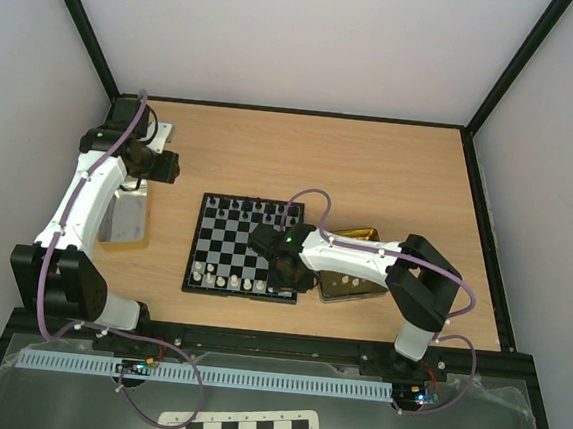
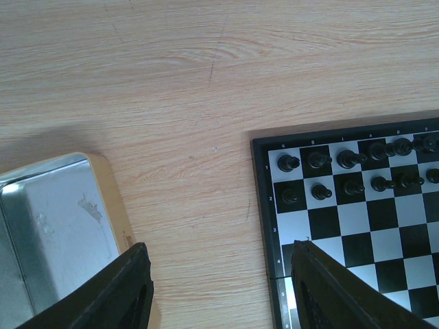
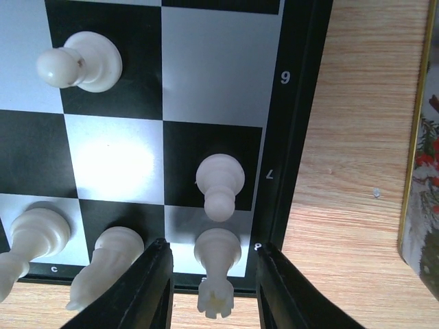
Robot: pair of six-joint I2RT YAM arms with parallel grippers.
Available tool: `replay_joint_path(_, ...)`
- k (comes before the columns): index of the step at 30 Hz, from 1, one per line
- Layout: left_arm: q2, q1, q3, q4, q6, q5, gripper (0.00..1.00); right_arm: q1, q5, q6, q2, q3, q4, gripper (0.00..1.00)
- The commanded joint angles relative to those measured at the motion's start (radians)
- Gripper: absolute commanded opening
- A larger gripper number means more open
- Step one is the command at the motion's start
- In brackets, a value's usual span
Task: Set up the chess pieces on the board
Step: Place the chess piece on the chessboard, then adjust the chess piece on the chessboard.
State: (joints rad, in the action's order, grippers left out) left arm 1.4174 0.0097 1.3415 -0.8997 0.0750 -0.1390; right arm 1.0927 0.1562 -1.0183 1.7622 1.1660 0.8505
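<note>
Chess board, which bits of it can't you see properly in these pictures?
- Top view: the right arm hides the near right corner of the board; chess pieces too small to name.
- Left wrist view: board cut off by right and bottom edges.
- Right wrist view: only one corner shows.

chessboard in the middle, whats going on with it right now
The right gripper hangs over the near right corner of the small black-and-pale-grey chessboard, its jaws open either side of a cream-white rook standing on the corner square. More cream-white pieces line the near edge; black pieces stand in the far rows. The left gripper hovers open and empty over the wooden table beside a silver-lined tin.
</note>
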Motion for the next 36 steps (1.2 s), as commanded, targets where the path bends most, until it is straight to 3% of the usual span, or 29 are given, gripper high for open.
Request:
replay_joint_path(1,-0.013,-0.004,0.003,-0.005,-0.003,-0.005,0.57,0.006,-0.04,-0.011,-0.024,0.03,0.04,0.32)
replay_joint_path(17,-0.021,-0.004,0.0,-0.004,-0.002,-0.002,0.56,-0.003,-0.083,-0.007,-0.015,0.056,0.061,0.3)
replay_joint_path(25,-0.022,-0.004,0.002,-0.007,-0.002,0.001,0.56,-0.065,-0.065,0.006,-0.023,0.015,0.016,0.26)
replay_joint_path(36,-0.017,-0.004,-0.003,-0.008,0.0,0.007,0.57,-0.097,-0.057,0.054,0.025,0.083,0.014,0.25)
